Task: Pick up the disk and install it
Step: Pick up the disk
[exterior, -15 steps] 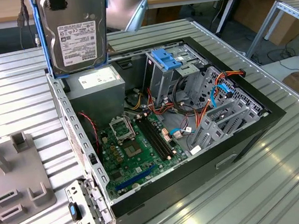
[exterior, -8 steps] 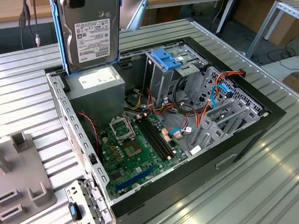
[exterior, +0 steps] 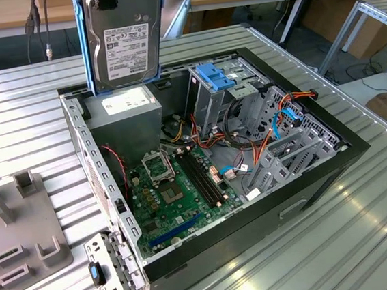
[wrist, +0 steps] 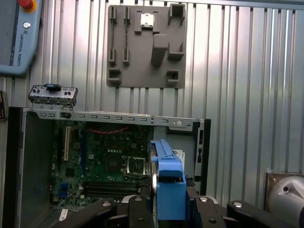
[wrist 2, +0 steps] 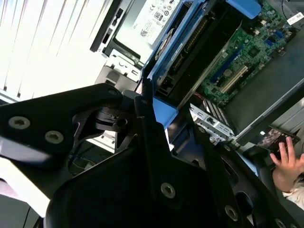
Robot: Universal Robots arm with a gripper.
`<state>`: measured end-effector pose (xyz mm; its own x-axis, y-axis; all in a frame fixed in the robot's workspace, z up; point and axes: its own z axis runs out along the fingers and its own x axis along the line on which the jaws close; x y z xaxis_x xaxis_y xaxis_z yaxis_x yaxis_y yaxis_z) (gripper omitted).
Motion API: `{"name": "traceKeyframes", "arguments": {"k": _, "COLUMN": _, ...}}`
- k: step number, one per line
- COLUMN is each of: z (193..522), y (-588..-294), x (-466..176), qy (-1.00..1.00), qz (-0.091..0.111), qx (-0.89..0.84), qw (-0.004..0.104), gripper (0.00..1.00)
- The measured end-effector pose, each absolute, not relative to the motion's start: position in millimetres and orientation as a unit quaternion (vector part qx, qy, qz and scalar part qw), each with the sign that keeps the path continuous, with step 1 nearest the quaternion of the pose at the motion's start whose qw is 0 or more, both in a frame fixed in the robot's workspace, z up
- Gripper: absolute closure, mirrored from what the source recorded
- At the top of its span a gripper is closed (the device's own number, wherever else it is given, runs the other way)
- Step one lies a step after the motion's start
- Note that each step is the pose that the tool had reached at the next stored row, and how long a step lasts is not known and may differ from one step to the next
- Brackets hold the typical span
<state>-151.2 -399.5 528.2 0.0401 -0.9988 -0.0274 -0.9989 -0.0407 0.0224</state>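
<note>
Black claw (wrist: 168,192) links sat closest in both wrist views, fingers (wrist: 144,202) clamped on either side of the disk (exterior: 127,45) by its bright blue carrier frame. The claw pointed straight down, gripping the disk's top edge. The disk hung upright in the air beneath it, grey metal body edged in blue, white printed label facing the exterior view. Below the claw lay the open computer case (exterior: 333,166) on the ribbed metal surface (exterior: 314,257), the grey power-supply box (exterior: 126,124) just under the disk's lower edge.
</note>
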Motion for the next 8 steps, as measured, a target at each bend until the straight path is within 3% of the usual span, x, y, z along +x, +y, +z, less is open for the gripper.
{"name": "traceKeyframes", "arguments": {"k": 8, "z": 528, "y": -413, "x": -148, "qy": 0.693, "qz": 0.018, "qx": -0.721, "qw": 0.001, "gripper": 0.64}}
